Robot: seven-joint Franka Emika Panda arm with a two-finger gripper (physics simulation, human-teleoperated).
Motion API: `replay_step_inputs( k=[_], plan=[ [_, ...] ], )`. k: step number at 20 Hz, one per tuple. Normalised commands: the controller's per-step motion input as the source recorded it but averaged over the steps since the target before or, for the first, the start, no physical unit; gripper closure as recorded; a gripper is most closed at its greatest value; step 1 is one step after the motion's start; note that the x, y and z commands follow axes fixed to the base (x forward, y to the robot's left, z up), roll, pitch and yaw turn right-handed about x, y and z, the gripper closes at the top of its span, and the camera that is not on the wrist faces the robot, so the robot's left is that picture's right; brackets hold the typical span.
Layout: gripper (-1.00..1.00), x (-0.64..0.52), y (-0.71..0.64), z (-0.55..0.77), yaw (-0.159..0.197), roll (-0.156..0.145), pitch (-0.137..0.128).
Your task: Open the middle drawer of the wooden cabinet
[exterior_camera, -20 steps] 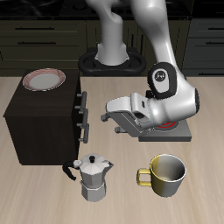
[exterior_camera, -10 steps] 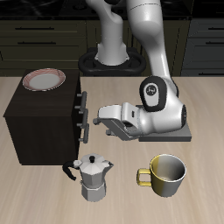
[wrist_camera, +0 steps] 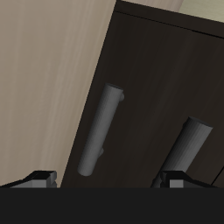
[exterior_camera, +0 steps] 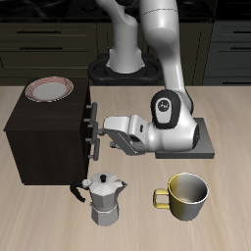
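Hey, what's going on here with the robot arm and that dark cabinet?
The white robot arm's gripper is turned sideways toward the drawer face of the boxy dark brown wooden cabinet, close to the grey bar handle of the middle drawer. The wrist view shows the fingers apart with nothing between them, so no handle is gripped and all three drawers look shut. A silver moka pot and a yellow mug stand nearer the table's front edge.

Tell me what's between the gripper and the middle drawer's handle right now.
Nothing: the exterior view shows only a short bare gap between the gripper and the middle drawer handle. The wrist view shows grey handles unobstructed ahead on the wooden cabinet.
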Motion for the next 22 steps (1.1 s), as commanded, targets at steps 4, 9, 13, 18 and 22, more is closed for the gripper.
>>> replay_step_inputs(
  k=[4, 9, 13, 18, 22],
  plan=[
    [-1.0, -0.04, -0.83, 0.08, -0.024, -0.148, 0.001],
    [-1.0, -0.12, -0.59, -0.02, -0.01, -0.081, 0.023],
    [-1.0, -0.16, -0.34, -0.04, 0.009, -0.059, 0.026],
    [-1.0, -0.19, -0.58, 0.02, 0.002, -0.096, -0.009],
    [-1.0, 0.0, -0.62, -0.1, -0.056, -0.008, 0.063]
  ],
)
